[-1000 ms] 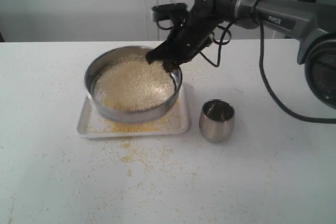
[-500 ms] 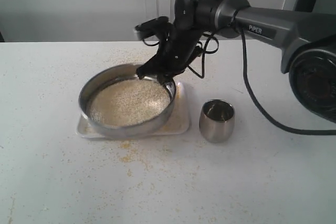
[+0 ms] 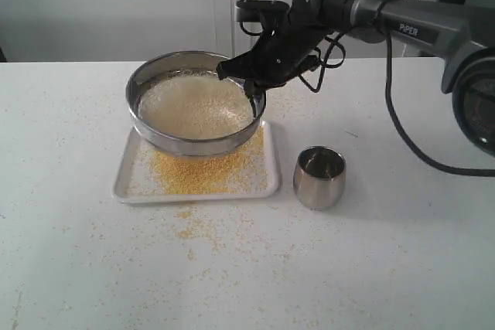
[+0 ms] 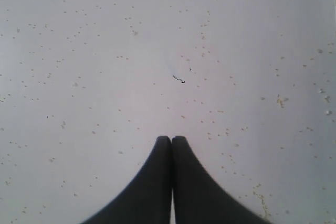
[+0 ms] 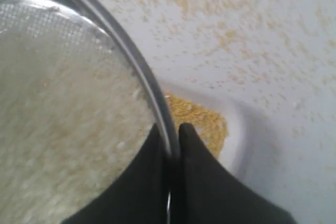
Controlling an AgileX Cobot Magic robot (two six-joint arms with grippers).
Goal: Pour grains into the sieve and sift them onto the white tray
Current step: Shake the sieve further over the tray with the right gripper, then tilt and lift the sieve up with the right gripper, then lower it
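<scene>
My right gripper (image 3: 249,81) is shut on the steel rim of the sieve (image 3: 170,141), holding it lifted and tilted over the far part of the white tray (image 3: 124,188). Whitish grains (image 3: 195,106) lie on the mesh inside. A heap of yellow granules (image 3: 205,169) covers the tray's middle and right. In the right wrist view my right gripper (image 5: 170,132) pinches the sieve rim (image 5: 137,61), with whitish grains (image 5: 63,129) on one side and yellow granules (image 5: 197,116) on the tray on the other. My left gripper (image 4: 171,140) is shut on nothing, over bare table.
A small steel cup (image 3: 319,177) stands upright just right of the tray. Yellow granules (image 3: 197,228) are scattered on the white table in front of the tray and around it.
The right gripper swung the sieve left and down, then back right, up and farther away. The yellow heap on the tray now shows and looks larger.
</scene>
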